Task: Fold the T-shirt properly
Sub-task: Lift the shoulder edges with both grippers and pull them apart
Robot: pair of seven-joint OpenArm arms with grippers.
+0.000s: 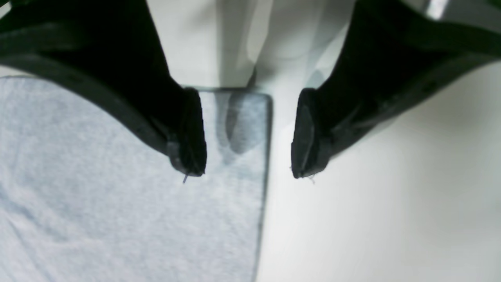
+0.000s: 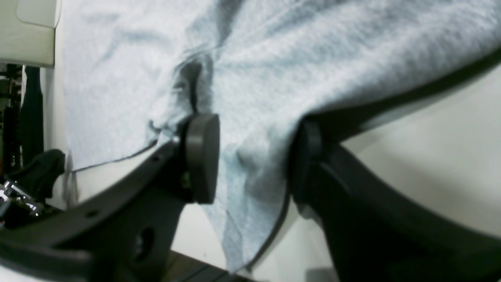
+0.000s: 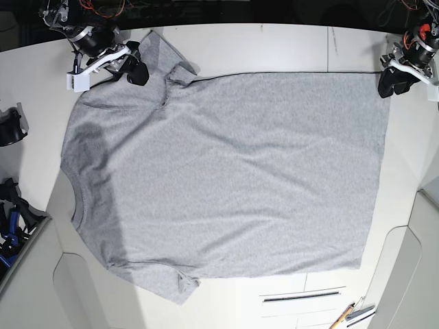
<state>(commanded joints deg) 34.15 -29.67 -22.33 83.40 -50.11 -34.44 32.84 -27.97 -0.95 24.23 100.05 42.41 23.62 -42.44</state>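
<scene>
Shirt (image 3: 226, 185) spread mid-table (image 3: 206, 301), left claw (image 3: 396, 86) parted over its one-o'clock corner, right claw (image 3: 129, 74) astride bunched cloth at eleven, grip unclear; best pinch both corners shallowly, lift level.

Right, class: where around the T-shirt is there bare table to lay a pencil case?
Bare table shows in the base view between the right gripper and left gripper, above the T-shirt. Another patch lies below the shirt's bottom edge, left of the pencils. It is crowded at both upper corners, where the grippers are.
</scene>
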